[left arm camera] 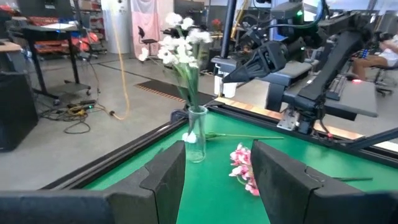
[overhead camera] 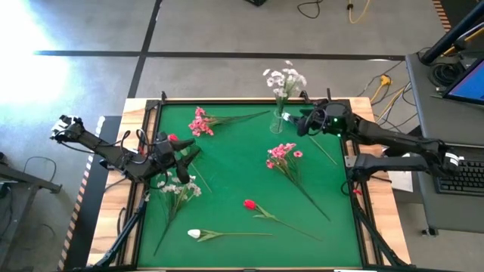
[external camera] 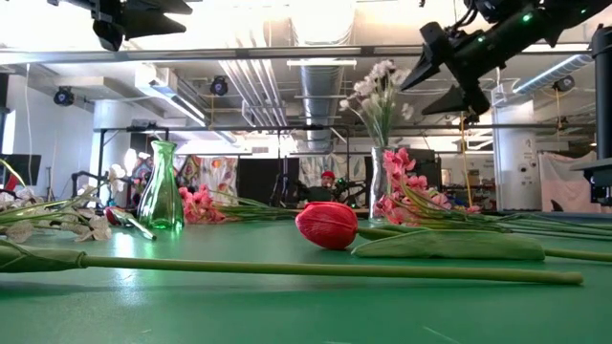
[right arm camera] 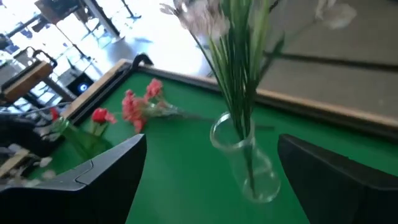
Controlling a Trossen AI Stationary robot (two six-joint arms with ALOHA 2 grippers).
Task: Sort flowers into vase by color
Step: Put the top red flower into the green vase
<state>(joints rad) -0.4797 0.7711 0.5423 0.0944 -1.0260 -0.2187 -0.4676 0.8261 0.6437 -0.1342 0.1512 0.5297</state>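
The right pincer (overhead camera: pixel 302 121) hangs just beside the clear vase (overhead camera: pixel 279 121), fingers apart, nothing between them; the white spray (overhead camera: pixel 285 78) stands inside. It should rise clear without tipping the vase. The left pincer (overhead camera: pixel 185 156) waits half apart near the left edge. Only the low and right wrist views show a green vase (external camera: pixel 162 188).

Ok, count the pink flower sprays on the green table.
2. The far pink spray lies near the back edge, left of the glass vase; the middle pink spray lies mid-table. None seems hidden.
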